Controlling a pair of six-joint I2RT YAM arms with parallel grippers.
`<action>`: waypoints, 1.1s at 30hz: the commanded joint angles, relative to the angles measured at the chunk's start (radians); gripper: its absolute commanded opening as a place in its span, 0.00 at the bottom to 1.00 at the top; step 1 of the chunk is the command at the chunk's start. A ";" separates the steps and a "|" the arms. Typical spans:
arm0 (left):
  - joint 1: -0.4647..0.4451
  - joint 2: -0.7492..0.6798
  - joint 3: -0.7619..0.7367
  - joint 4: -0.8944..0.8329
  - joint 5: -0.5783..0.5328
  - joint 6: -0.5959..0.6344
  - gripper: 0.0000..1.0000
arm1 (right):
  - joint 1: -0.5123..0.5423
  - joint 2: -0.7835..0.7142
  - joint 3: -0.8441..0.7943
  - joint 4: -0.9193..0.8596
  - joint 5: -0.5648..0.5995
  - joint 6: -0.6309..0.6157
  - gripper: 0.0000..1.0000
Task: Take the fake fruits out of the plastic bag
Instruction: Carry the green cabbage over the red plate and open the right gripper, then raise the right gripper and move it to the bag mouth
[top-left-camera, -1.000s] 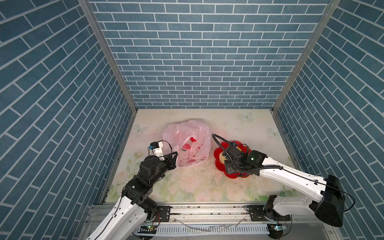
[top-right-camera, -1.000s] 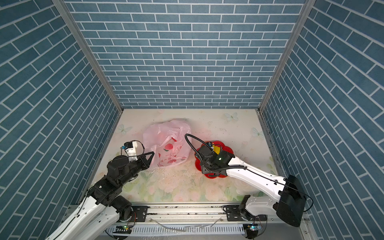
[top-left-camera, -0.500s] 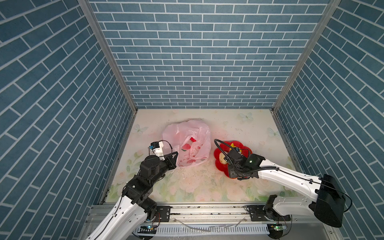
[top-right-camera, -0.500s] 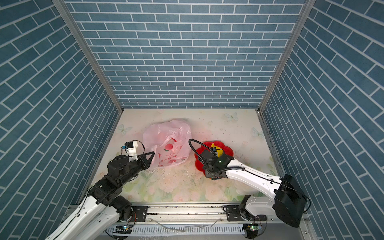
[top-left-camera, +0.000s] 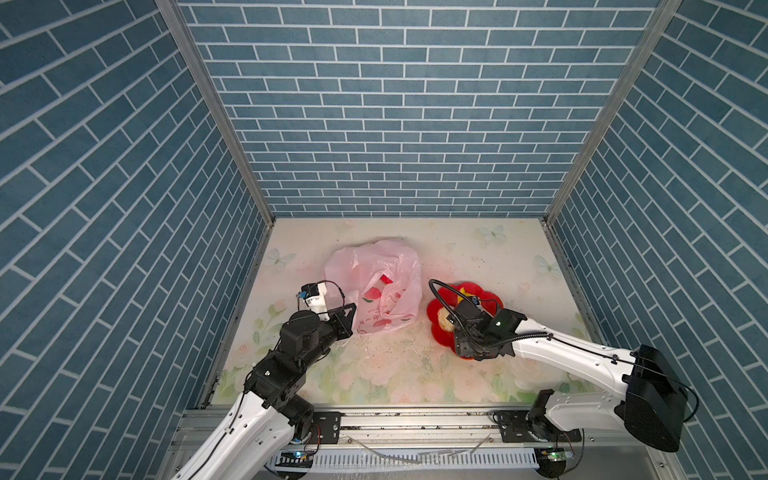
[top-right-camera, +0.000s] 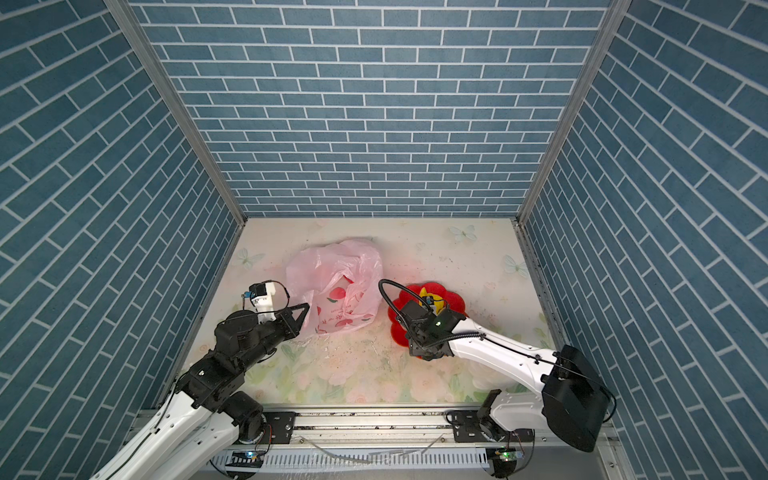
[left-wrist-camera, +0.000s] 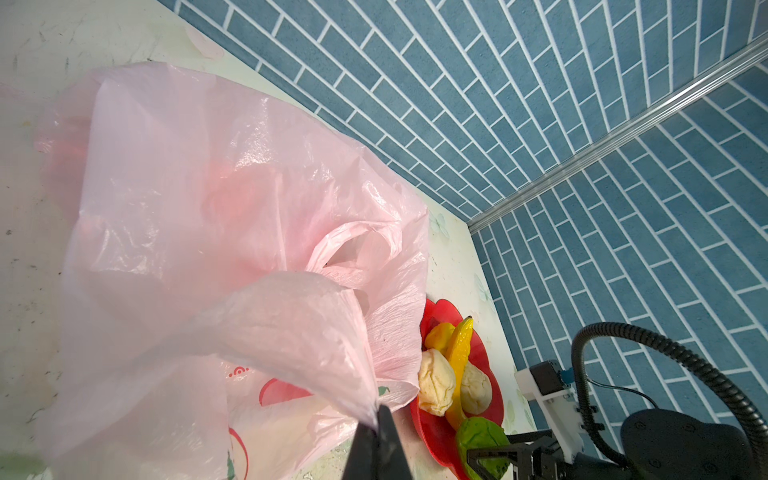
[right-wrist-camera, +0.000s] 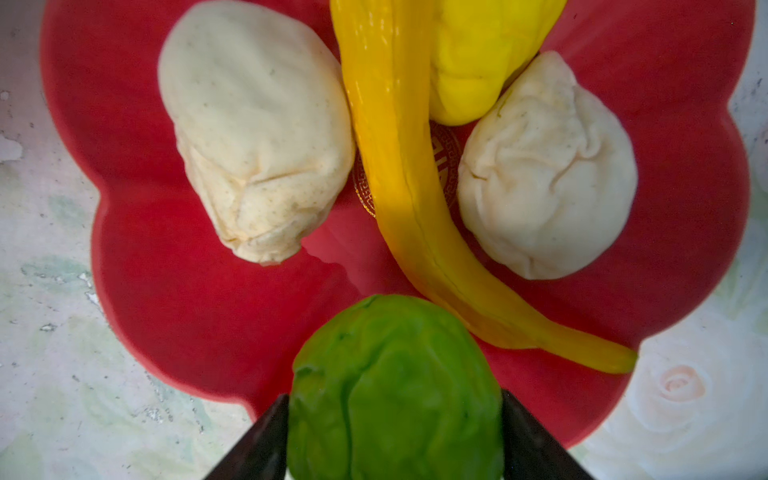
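Note:
The pale-pink plastic bag (top-left-camera: 374, 286) (top-right-camera: 332, 278) lies crumpled at mid-table. My left gripper (left-wrist-camera: 378, 415) (top-left-camera: 353, 307) is shut on a pinched fold of its rim, pulling it up into a peak. Several fake fruits lie in the red flower-shaped dish (right-wrist-camera: 166, 291) (top-left-camera: 436, 309). They are two cream lumps (right-wrist-camera: 257, 137) (right-wrist-camera: 544, 174), a banana (right-wrist-camera: 399, 166) and a yellow piece (right-wrist-camera: 478, 54). My right gripper (right-wrist-camera: 395, 415) holds the green textured ball (right-wrist-camera: 395, 386) (left-wrist-camera: 478, 440) over the dish's near rim, a finger touching each side. The bag's contents are hidden.
Blue brick-pattern walls (top-left-camera: 395, 124) close in the floral table (top-left-camera: 395, 365) on three sides. The dish sits just right of the bag. A metal rail (top-left-camera: 415, 424) runs along the table's front edge. The right arm's black cable (top-left-camera: 436, 291) loops over the dish.
My right gripper has drawn back a little toward the dish's near rim with the green ball, and its jaws stand slightly wider. The left gripper and the bag have stayed put.

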 joint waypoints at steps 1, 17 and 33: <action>0.001 -0.005 0.001 0.010 0.002 0.011 0.00 | -0.006 0.009 -0.009 -0.033 0.011 0.041 0.79; 0.001 0.011 0.022 0.002 -0.014 0.022 0.00 | 0.012 0.006 0.219 -0.003 0.066 -0.140 0.61; 0.000 -0.019 0.009 0.007 -0.031 -0.011 0.00 | 0.066 0.583 0.810 0.239 0.118 -0.368 0.66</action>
